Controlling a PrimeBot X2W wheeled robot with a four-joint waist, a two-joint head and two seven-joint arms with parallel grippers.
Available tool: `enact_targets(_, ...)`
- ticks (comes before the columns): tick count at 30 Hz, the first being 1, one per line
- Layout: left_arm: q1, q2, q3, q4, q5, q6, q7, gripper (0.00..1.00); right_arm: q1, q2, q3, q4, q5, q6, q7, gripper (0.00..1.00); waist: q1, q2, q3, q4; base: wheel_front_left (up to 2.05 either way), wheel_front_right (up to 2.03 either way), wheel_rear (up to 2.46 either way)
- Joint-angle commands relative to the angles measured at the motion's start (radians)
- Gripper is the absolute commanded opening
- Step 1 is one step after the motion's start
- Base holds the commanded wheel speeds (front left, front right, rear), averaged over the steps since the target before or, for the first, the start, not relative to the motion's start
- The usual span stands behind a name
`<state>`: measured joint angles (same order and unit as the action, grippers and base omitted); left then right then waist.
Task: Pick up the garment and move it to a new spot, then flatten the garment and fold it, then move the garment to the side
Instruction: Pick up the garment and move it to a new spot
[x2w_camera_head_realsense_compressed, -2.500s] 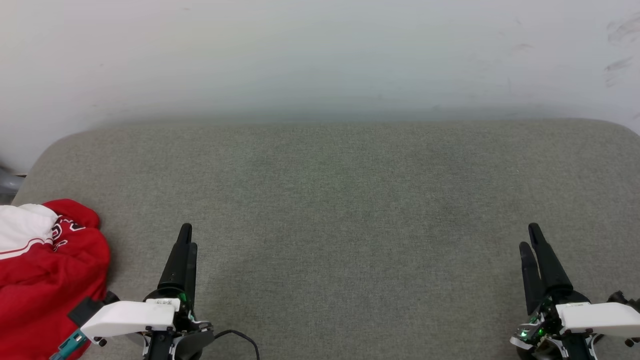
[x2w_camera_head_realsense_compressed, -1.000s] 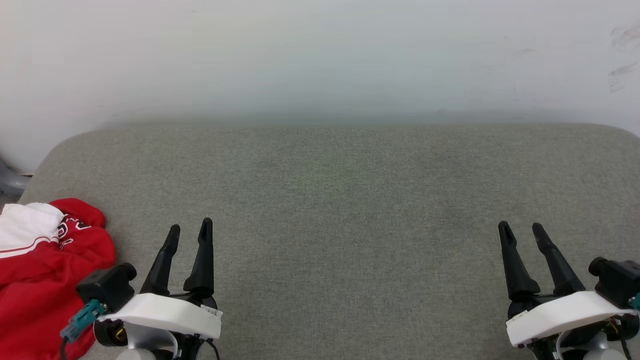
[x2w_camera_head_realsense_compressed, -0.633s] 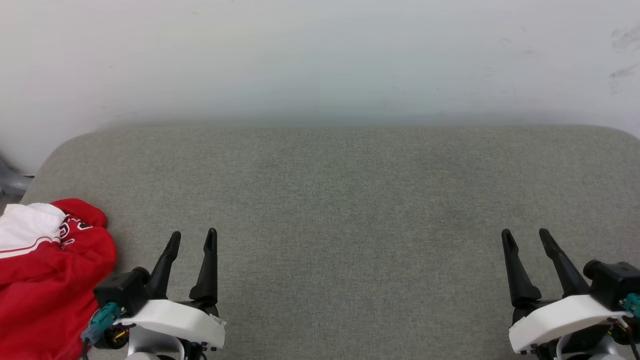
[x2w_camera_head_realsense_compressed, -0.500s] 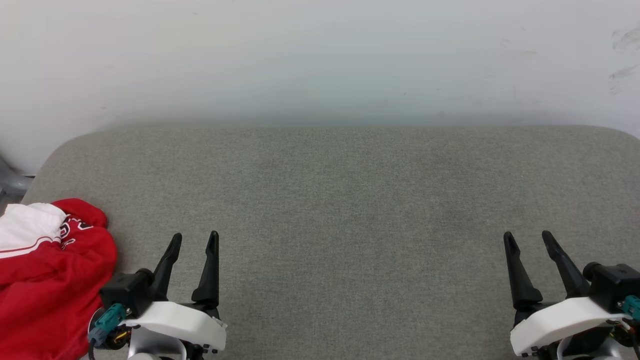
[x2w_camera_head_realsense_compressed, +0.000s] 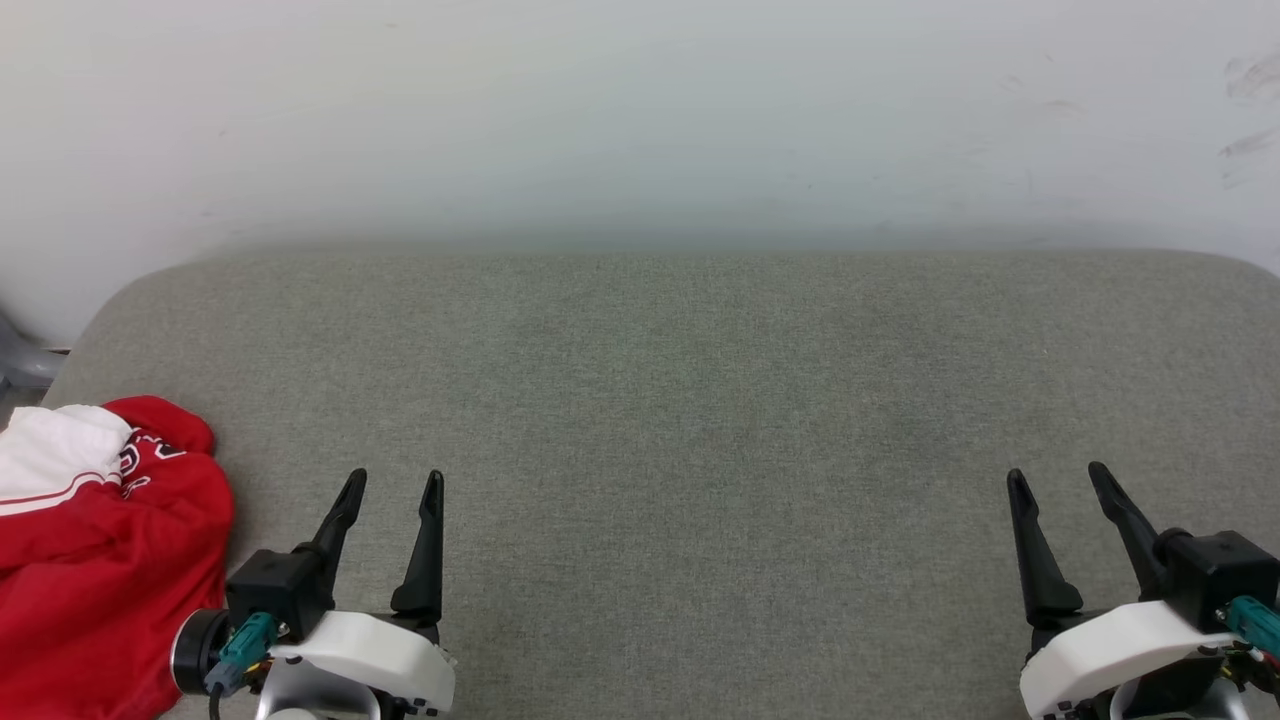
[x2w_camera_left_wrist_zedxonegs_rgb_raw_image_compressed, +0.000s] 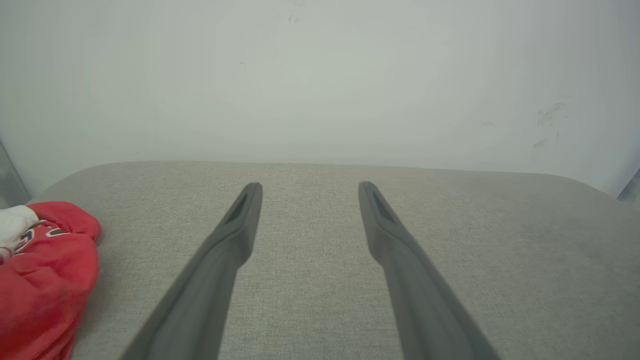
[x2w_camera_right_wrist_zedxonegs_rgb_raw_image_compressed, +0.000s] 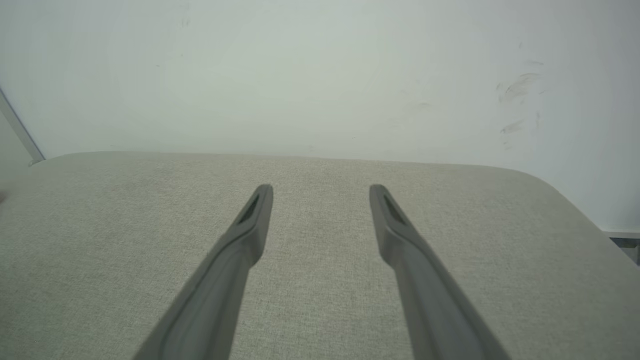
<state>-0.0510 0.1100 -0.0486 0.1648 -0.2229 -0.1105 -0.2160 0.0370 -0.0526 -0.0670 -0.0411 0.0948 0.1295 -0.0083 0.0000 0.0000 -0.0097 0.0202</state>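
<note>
- I am facing a plain pale wall (x2w_camera_head_realsense_compressed: 640, 120), which is carrying a few dark scuff marks (x2w_camera_head_realsense_compressed: 1245, 140) at its upper right.
- A broad padded surface (x2w_camera_head_realsense_compressed: 700, 400) is lying against that wall and spanning nearly the whole head view, with rounded far corners.
- A grey object (x2w_camera_head_realsense_compressed: 15, 360) is showing past the surface's left end; I cannot tell what it is.
- The surface's covering is reading as a grey-green woven cloth with a fine, even grain, flat and unwrinkled.
- The garment (x2w_camera_head_realsense_compressed: 100, 560) is sitting in a crumpled heap at the left end of the surface. It is soft red fabric with a white part at the top, a thin red stripe and a scrap of dark lettering.
- My left gripper (x2w_camera_head_realsense_compressed: 395, 478) is holding its two long, dark, tapering fingers apart with nothing between them. It is standing just right of the garment, and the fingers are keeping clear of the cloth.
- My right gripper (x2w_camera_head_realsense_compressed: 1056, 472) is likewise standing spread and empty near the surface's right end, well apart from the garment.
- Against the frame a second ago, both grippers are sitting in nearly the same place in the head view, with the same spread.
- The garment is lying where it lay.
</note>
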Motion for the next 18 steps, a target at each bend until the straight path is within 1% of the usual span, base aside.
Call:
enact_targets(1,-0.014,0.002,0.001,-0.002,0.019,-0.002,-0.011,1.0,0.003,0.002,0.0,-0.014,-0.016,0.002,-0.002,1.0,0.0,0.0,0.0,0.001,0.0,0.0,0.0)
enact_targets(6,-0.018,-0.003,0.007,0.002,0.044,-0.004,-0.02,1.0,0.006,0.002,-0.004,-0.019,-0.027,0.002,-0.004,1.0,0.0,0.0,0.001,0.006,0.0,0.0,0.0)
enact_targets(10,-0.02,-0.007,0.02,0.004,0.06,-0.004,-0.027,1.0,0.006,0.003,-0.006,-0.022,-0.031,0.001,-0.007,1.0,0.0,0.0,0.001,0.026,0.0,0.0,0.0)
enact_targets(14,-0.025,-0.011,0.037,0.008,0.074,-0.007,-0.035,1.0,0.004,0.003,0.006,-0.024,-0.039,0.001,-0.008,1.0,0.0,0.0,0.002,0.062,0.0,0.0,0.0)
enact_targets(18,-0.025,-0.017,0.051,0.012,0.084,-0.009,-0.041,1.0,-0.003,0.003,0.028,-0.021,-0.049,0.001,-0.008,1.0,0.0,0.0,0.004,0.114,0.0,0.0,0.0)
